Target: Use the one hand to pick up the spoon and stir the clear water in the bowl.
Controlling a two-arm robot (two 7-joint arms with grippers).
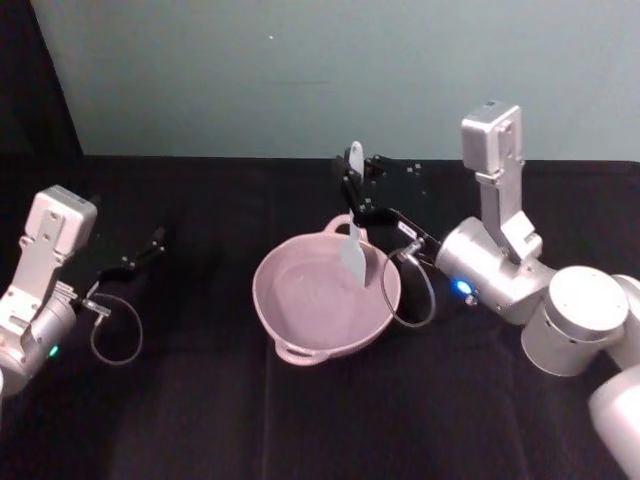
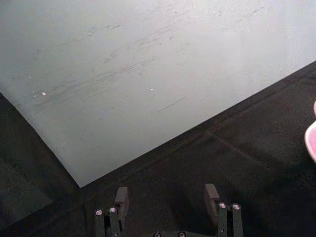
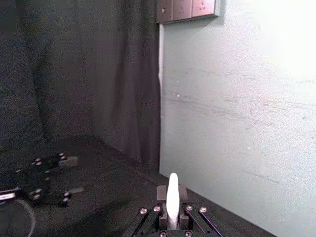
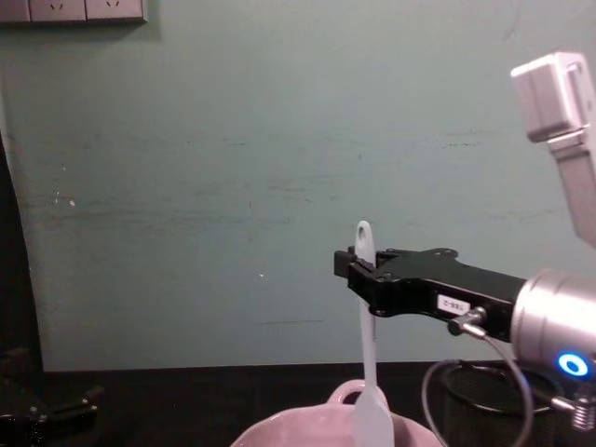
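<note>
Spoon (image 1: 353, 255) hangs upright, head down. Its flat head sits low over the far right part of the bowl (image 1: 262, 300); contact with the bowl's inside cannot be told.

1. The bowl stands at the middle of the black bench (image 1: 400, 420), with 1 loop handle toward the robot and 1 on the far side.
2. The right hand (image 1: 350, 190) reaches in from the right, above the bowl's far rim. Its jaws are closed on the upper part of the spoon's handle, and the holed end stands clear above them. The wrist's blue ring is lit.
3. The left hand (image 1: 150, 245) is at the bench's left side, well apart from the bowl. Its jaws are spread wide with nothing between them.
4. A pale green wall (image 1: 300, 70) rises behind the bench.
</note>
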